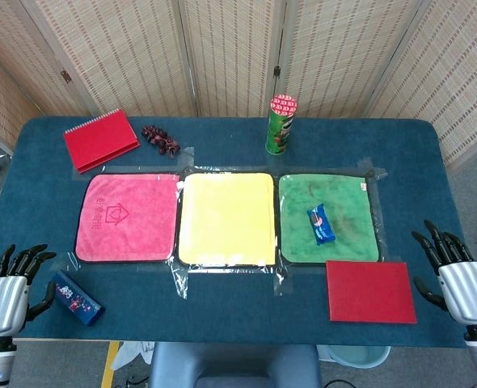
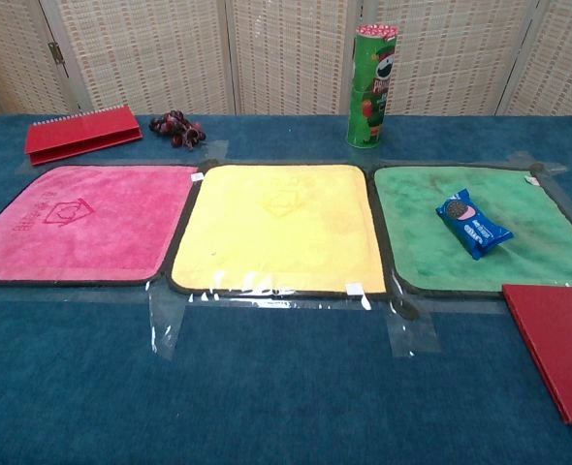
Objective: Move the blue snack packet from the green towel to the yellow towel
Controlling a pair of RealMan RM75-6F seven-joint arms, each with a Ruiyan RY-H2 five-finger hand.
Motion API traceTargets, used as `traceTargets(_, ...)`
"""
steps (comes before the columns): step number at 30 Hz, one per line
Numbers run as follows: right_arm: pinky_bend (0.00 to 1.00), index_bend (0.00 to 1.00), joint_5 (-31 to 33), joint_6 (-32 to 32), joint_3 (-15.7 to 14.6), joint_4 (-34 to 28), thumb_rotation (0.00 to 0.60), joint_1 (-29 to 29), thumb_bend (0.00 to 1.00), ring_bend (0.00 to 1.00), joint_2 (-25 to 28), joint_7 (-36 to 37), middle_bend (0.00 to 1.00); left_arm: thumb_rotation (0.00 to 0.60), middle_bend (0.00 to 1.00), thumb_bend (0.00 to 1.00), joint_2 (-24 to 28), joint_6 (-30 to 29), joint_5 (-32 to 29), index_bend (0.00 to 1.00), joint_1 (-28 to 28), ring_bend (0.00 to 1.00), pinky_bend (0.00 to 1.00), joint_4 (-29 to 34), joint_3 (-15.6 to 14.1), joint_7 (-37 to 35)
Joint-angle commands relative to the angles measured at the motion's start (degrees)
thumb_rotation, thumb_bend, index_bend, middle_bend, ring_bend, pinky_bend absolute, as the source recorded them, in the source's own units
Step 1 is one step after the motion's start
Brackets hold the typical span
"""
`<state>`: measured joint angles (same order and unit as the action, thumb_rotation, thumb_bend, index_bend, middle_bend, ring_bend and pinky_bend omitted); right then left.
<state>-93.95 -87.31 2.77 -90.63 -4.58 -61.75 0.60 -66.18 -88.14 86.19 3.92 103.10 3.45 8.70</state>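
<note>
blue snack packet (image 1: pixel 321 224) on green towel (image 1: pixel 348 199), red book (image 1: pixel 370 291) just beside — left hand (image 1: pixel 6 293), right hand (image 1: pixel 458 279) empty, fingers spread

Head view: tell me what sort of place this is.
Probably a staged robot test bench, not a home: three towels taped flat in a row, like the yellow towel, on a blue-covered table, with woven folding screens closing off the back.
</note>
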Motion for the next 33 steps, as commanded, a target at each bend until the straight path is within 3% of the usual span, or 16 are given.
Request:
traceTargets(1,0.12,0.09,1.12,2.52,1.36,0.72,0.6,-2.13,0.35,0.12,-1.55,-2.69,0.03,0.6,0.21,0.51,-0.1,0.1,0.02,0.27,0.08,0.2,0.03,0.01,-0.01,0.03)
traceTargets(10,0.11,0.02,4.85,13.66,4.54,4.75,0.6,-10.59,0.35,0.09,-4.6,-0.79,0.03,0.6,0.21,0.51,0.04,0.02,0.19,0.28,-0.01,0.2,0.03,0.3,-0.23,0.14)
traceTargets(20,0.0,0.0,9.81,26.9,7.17,14.02,0.6,-20.88,0.35,0.01,-11.33,-0.44,0.0,0.6,0.21,0.51,0.43,-0.71,0.05,0.28,-0.75,0.2,0.03,1.0,-0.62,0.47)
traceTargets(28,0.0,0.0,12.74,31.81,7.78,21.4,0.6,-25.2,0.2,0.0,-16.28,-2.47,0.0,0.6,0.21,0.51,0.63,-0.77,-0.12,0.28,-0.99,0.2,0.03,1.22,-0.74,0.67)
traceTargets(33,0.0,0.0,14.82,35.58,8.52,28.29,0.6,-28.98,0.16,0.0,-20.9,-3.89,0.0,0.6,0.21,0.51,0.66,-0.51,-0.42,0.28,-0.86,0.2,0.03,1.49,-0.59,1.16)
